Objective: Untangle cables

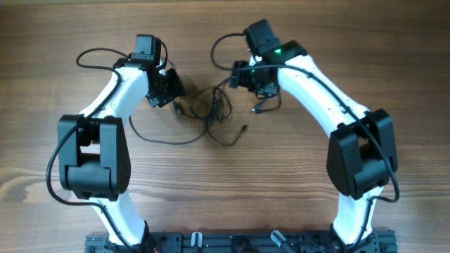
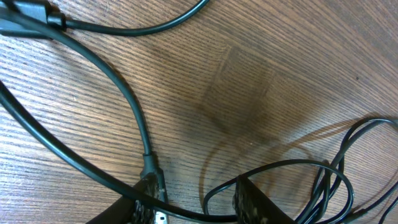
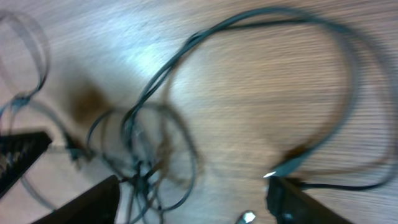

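The cables (image 1: 211,105) are thin black cords tangled in loose loops at mid-table, between my two grippers. One plug end (image 1: 244,128) trails toward the front. My left gripper (image 1: 173,100) sits at the tangle's left edge. In the left wrist view its fingers (image 2: 149,199) stand apart around one cable strand (image 2: 205,214), with a plug (image 2: 152,173) beside the left finger and loops (image 2: 336,180) to the right. My right gripper (image 1: 259,90) hovers right of the tangle. The right wrist view is blurred: the right gripper (image 3: 193,205) is wide open, tangle (image 3: 140,162) by its left finger, a plug (image 3: 287,167) by its right.
Thicker black arm wires loop out behind each wrist, one at the left (image 1: 91,56) and one at the right (image 1: 221,46). One long cable loop (image 1: 165,139) trails toward the left arm. The wooden table (image 1: 281,176) spreads around the tangle.
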Controlling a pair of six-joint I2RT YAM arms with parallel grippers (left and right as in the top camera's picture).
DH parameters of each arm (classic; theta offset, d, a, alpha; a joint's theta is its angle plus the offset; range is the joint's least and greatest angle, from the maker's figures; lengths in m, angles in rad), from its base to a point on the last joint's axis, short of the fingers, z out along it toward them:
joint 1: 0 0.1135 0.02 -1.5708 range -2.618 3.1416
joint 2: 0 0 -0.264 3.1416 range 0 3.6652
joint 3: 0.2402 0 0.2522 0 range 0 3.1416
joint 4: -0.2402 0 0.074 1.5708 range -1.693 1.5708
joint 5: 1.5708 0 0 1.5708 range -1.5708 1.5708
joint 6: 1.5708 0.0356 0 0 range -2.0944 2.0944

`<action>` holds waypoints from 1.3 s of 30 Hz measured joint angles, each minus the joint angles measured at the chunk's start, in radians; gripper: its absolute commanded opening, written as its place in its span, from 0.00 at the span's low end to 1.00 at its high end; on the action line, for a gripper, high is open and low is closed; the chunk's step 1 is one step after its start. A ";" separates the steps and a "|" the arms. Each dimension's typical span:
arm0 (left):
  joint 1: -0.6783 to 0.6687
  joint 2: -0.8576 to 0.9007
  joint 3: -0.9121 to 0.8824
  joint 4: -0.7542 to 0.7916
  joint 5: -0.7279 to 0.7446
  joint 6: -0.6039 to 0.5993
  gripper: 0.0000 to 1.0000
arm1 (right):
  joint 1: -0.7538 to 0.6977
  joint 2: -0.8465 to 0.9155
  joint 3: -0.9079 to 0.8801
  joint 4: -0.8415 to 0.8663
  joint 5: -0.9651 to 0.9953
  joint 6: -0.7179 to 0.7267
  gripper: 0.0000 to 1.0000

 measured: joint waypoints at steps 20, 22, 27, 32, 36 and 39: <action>0.000 0.000 0.000 0.000 0.000 0.000 0.45 | 0.072 0.000 -0.298 0.481 -0.056 0.095 0.43; 0.000 0.000 0.000 0.000 0.000 0.000 0.45 | 0.082 0.000 -0.315 0.502 -0.058 0.095 0.43; 0.000 0.000 0.000 0.000 0.000 0.000 0.45 | 0.093 0.022 -0.319 0.547 -0.059 0.095 0.43; 0.000 0.000 0.000 0.000 0.000 0.000 0.45 | 0.097 0.050 -0.320 0.576 -0.059 0.101 0.33; 0.000 0.000 0.000 0.000 0.000 0.000 0.46 | 0.097 0.051 -0.320 0.581 -0.034 0.106 0.32; 0.000 0.000 0.000 0.000 0.000 0.000 0.46 | 0.097 0.051 -0.320 0.589 -0.010 0.105 0.24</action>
